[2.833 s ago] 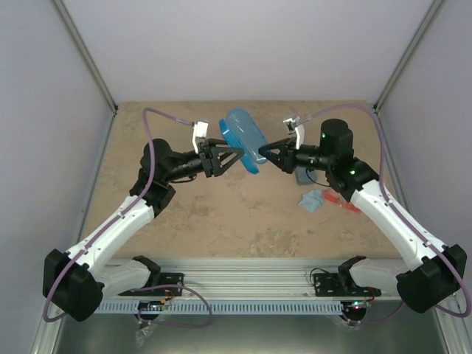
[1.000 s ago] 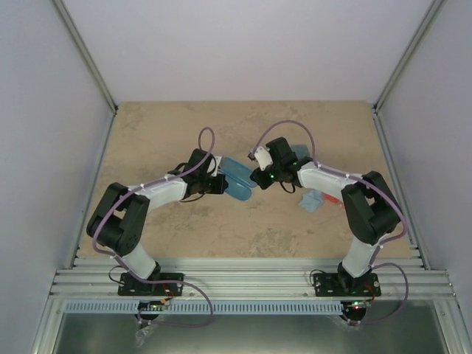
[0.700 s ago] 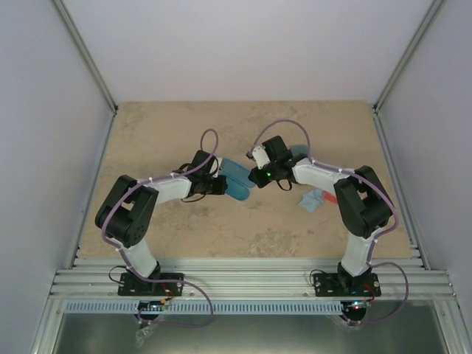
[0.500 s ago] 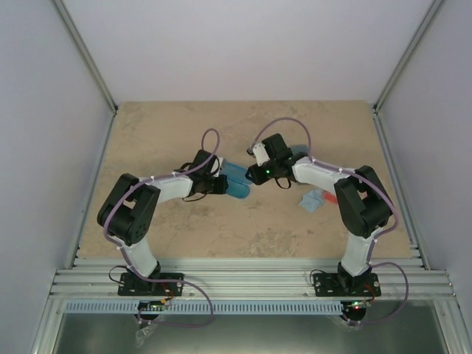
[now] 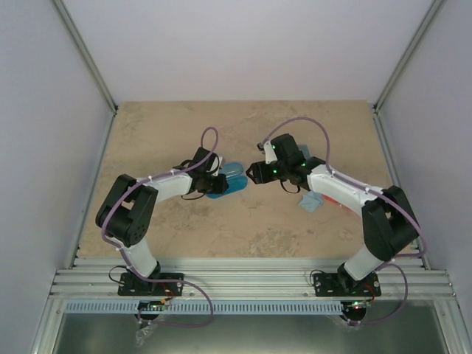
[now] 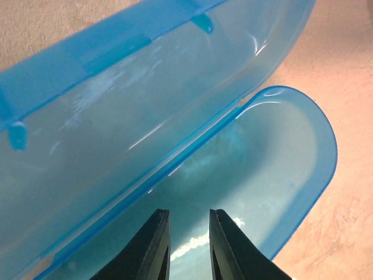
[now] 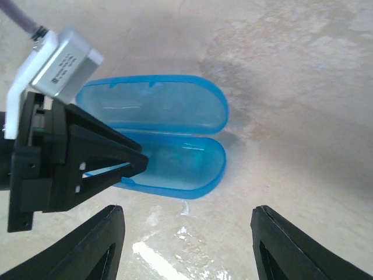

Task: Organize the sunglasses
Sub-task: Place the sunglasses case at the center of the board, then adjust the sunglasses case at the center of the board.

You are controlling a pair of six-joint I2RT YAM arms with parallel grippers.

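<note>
Your blue case (image 5: 234, 178) lies open on the table (image 5: 147, 133) near its middle, its two shells side by side with their hollows facing up. Your left end effector (image 5: 219, 182) is at the case's left end. In the left wrist view its fingers (image 6: 156, 248) stand with only a narrow gap between them over one shell, and you cannot tell whether they pinch its rim.

Your right end effector (image 5: 254, 173) hangs just right of the case, not touching it. Its fingers (image 7: 280, 245) are spread wide over bare table with nothing between them.

A light blue cloth (image 5: 312, 202) lies right of the case, under the right forearm. The red-orange sunglasses (image 5: 339, 207) show only as a sliver just right of that cloth, well apart from the case.
</note>
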